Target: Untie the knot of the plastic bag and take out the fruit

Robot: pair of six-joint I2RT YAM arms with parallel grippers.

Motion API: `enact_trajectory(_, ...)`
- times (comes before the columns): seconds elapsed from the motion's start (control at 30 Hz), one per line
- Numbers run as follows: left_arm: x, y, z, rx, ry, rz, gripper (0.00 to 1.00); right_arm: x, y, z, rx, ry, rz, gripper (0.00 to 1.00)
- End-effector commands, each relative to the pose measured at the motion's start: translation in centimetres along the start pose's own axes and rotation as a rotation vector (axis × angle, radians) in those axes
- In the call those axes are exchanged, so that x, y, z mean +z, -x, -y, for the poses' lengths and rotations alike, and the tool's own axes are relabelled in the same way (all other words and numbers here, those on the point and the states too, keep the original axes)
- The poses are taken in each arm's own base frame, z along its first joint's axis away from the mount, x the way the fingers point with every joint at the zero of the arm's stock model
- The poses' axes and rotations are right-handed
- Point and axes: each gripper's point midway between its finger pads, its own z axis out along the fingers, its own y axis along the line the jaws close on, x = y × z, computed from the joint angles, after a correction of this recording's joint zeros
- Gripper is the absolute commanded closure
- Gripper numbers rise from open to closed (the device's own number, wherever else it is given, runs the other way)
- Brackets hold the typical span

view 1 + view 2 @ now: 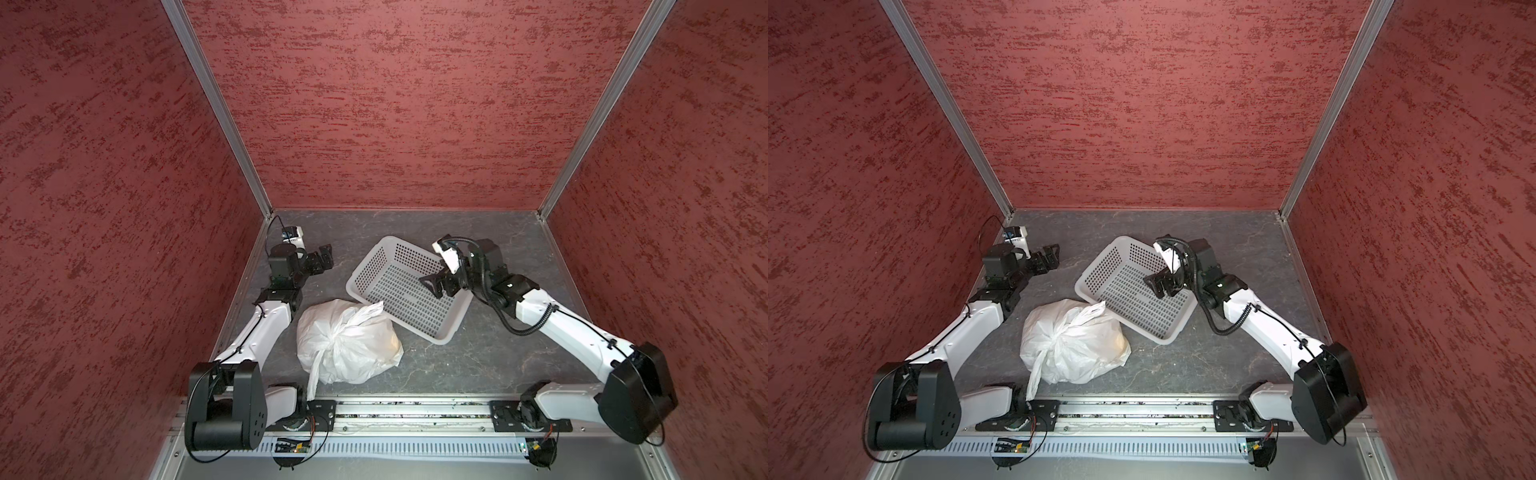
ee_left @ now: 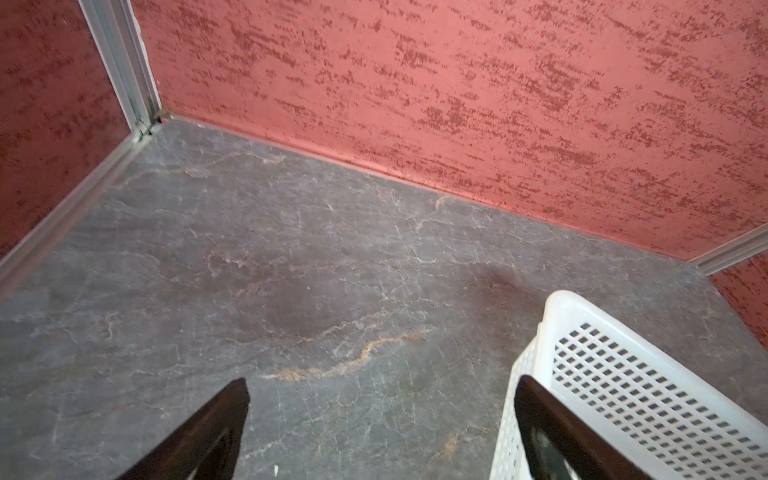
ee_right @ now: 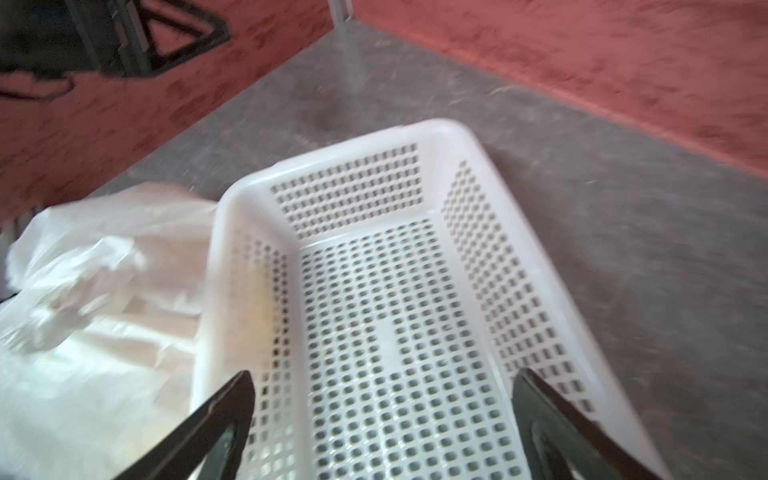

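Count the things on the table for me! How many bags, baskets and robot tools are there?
plastic bag: 1, knotted shut
basket: 1, nothing in it
tools: 2, left tool and right tool, both open
fruit: cannot count, hidden inside the bag
Total: 4
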Motion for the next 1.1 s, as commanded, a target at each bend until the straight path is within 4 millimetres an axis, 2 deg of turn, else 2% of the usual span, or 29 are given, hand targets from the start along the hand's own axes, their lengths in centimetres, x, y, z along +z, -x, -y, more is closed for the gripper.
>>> enact_trajectory(0.0, -0.4, -0.3, 1.0, -0.064, -0.055, -0.028, 0.0, 0.7, -3.5, -4.1, -0.065, 0.095, -0.179, 0.03)
enact_trajectory(0.1, -0.5, -0.4, 1.4, -0.083, -0.079, -0.035, 0.0, 1.6, -4.8, -6.0, -0.115, 0.115, -0.235, 0.04)
enact_trajectory(0.2, -0.7, -0.5, 1.8, -0.095, -0.098, -0.043, 0.01, 2.4, -5.8, -7.0, -0.146, 0.118, -0.27, 0.07)
enact_trajectory(0.4, -1.4, -0.9, 1.9, -0.108, -0.105, -0.048, 0.01, 4.3, -7.6, -8.0, -0.199, 0.107, -0.341, 0.17)
enact_trajectory(0.57, -2.0, -1.4, 1.7, -0.103, -0.094, -0.05, 0.01, 5.3, -7.8, -8.2, -0.22, 0.09, -0.362, 0.27)
enact_trajectory(0.67, -2.1, -1.5, 1.6, -0.104, -0.092, -0.052, 0.0, 5.9, -8.0, -8.2, -0.214, 0.086, -0.374, 0.36)
enact_trajectory(0.93, -2.2, -0.9, 1.9, -0.096, -0.101, -0.046, 0.0, 6.8, -8.8, -7.3, -0.18, 0.035, -0.402, 0.71)
enact_trajectory(1.07, -2.3, -0.7, 2.1, -0.091, -0.106, -0.046, 0.0, 7.1, -8.8, -5.9, -0.145, -0.03, -0.4, 0.86)
